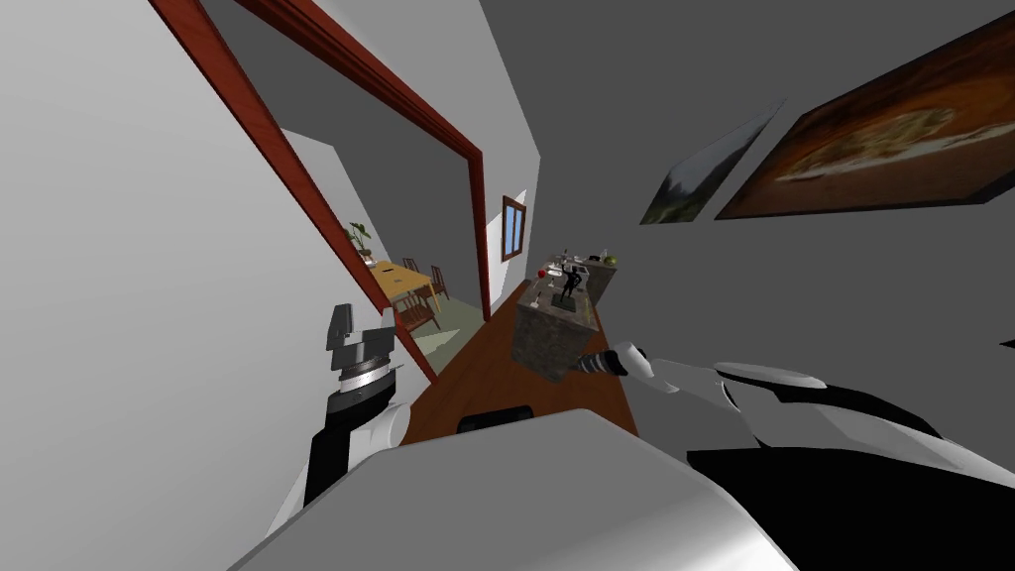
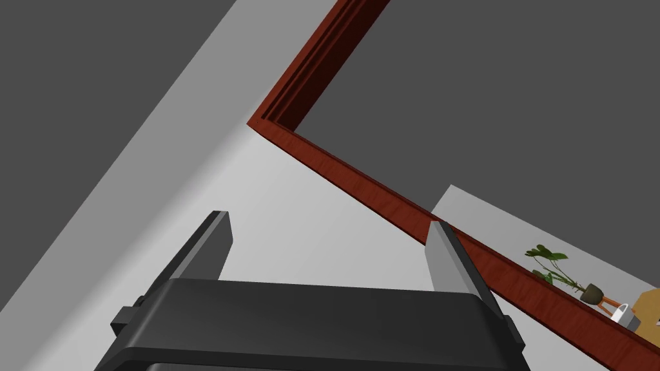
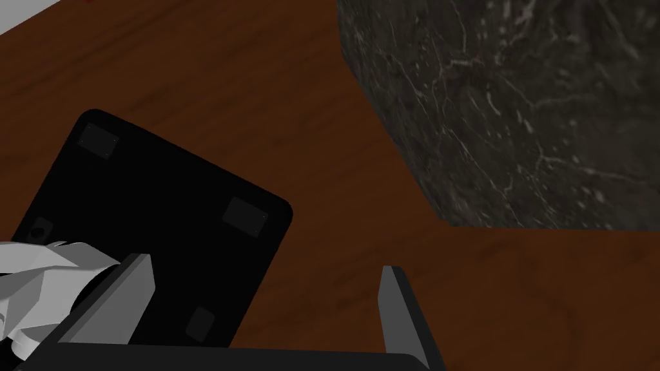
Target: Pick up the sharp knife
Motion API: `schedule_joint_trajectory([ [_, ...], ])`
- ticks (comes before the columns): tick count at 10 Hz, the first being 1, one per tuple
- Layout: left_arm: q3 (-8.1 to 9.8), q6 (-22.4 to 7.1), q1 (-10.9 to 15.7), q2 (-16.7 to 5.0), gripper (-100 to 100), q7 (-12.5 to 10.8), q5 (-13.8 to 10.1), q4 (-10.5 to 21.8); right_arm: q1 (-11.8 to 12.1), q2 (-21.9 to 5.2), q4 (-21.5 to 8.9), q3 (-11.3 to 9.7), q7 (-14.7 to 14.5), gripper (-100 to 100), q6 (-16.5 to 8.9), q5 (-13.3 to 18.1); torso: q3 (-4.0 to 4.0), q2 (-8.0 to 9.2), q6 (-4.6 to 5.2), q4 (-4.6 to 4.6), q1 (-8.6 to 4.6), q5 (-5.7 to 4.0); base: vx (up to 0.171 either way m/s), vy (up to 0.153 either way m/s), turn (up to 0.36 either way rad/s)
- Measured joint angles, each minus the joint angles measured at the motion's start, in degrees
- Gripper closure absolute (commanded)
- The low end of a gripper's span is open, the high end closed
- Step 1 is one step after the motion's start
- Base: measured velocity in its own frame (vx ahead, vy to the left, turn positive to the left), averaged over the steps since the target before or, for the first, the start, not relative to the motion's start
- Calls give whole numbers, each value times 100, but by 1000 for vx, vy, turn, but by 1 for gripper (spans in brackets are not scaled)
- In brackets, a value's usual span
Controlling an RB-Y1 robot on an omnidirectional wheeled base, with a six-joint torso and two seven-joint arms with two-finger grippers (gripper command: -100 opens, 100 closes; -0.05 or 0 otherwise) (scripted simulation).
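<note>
Our left gripper is held up beside the left wall, its fingers wide apart with nothing between them, pointing at the upper corner of a red-brown door frame. Through that doorway we see a yellow table with chairs around it and a potted plant behind. Our right gripper hangs low over the wood floor, its fingers likewise spread wide and empty. The near corner of a dark veined counter stands close ahead of it, apart from the fingers, and the black slab with rounded corners beneath it is our own base. In the head view the counter runs away from us along the right wall, below two pictures, towards a window at the far end. Its top carries several small things, among them a dark figure, something red and something green. They are too small to name, and we cannot pick out the knife among them.
</note>
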State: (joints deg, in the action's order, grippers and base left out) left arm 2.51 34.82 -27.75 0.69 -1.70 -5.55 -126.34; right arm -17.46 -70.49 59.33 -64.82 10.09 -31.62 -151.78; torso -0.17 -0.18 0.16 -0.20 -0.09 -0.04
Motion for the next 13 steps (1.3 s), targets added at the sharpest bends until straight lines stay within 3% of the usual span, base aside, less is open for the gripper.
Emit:
schedule_joint_trajectory([
  [2, 1, 0, 0, 0, 0, 0, 0, 0, 75, 67, -226, -67, -74, -100, -136, -317, 1, 2, 2, 1, -11, -1, 23, 30, 87],
  [3, 0, 0, 0, 0, 0, 0, 0, 0, 228, 37, -289, -177, -136, -100, -213, -500, -1, -1, -1, 0, -7, -2, 35, 33, 94],
  [5, 1, 0, -1, 0, 0, 0, 0, 0, 302, -6, -290, -290, -137, -100, -257, -791, 1, 1, 2, 1, -14, -2, 24, 21, 59],
  [6, 0, 0, 0, 0, 0, 0, 0, 0, 369, 17, -441, -440, -133, -100, -343, -944, -1, -2, 0, 0, -11, -2, 38, 31, 112],
  [9, 0, 0, 0, 0, 0, 0, 0, 0, 650, -204, -175, -680, -119, -100, -294, -1402, -2, -4, -1, 0, -12, -1, 38, 19, 100],
  [10, 1, 0, -1, 0, 0, 0, 0, 0, 698, -219, -196, -771, -109, -100, -309, -1576, -4, -7, 1, -1, -12, -2, 73, 34, 197],
  [11, 0, 0, -1, 0, 0, 0, 0, 0, 900, -209, -405, -872, -195, -100, -464, -1792, -8, -14, 0, -3, -10, -1, 64, 15, 62],
  [13, 1, 0, -1, -1, 0, 0, 0, 0, 928, -295, -262, -1032, -133, -100, -427, -2098, -2, -3, 2, 0, -18, -2, 33, 4, 74],
])
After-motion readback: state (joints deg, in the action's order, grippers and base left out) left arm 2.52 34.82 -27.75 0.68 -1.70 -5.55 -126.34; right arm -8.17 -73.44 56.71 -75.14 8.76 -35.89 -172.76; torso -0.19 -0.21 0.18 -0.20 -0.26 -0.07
